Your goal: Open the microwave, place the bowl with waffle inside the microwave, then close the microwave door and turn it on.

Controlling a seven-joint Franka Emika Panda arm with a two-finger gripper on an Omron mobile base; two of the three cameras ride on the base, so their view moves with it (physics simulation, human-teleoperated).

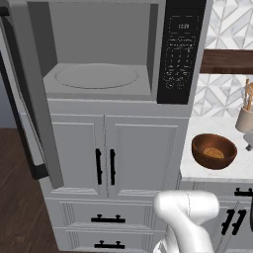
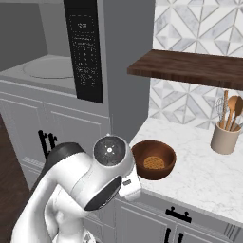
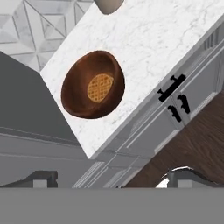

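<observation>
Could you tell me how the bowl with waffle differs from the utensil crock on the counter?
The bowl with waffle is dark reddish-brown, wide and low; the utensil crock is pale tan, narrow and tall. The bowl holds a round waffle lying flat, while the crock holds wooden utensils standing upright. The bowl sits near the counter's front left corner; the crock stands back by the tiled wall. Both rest on the white marble counter.

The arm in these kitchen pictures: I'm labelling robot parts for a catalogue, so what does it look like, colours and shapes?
The arm is made of thick, rounded, glossy white segments with dark grey bands at the joints. One joint ends in a round grey cap with a small pale dot at its centre. The gripper has two small, blocky, dark grey fingertips. No cables or lettering show.
</observation>
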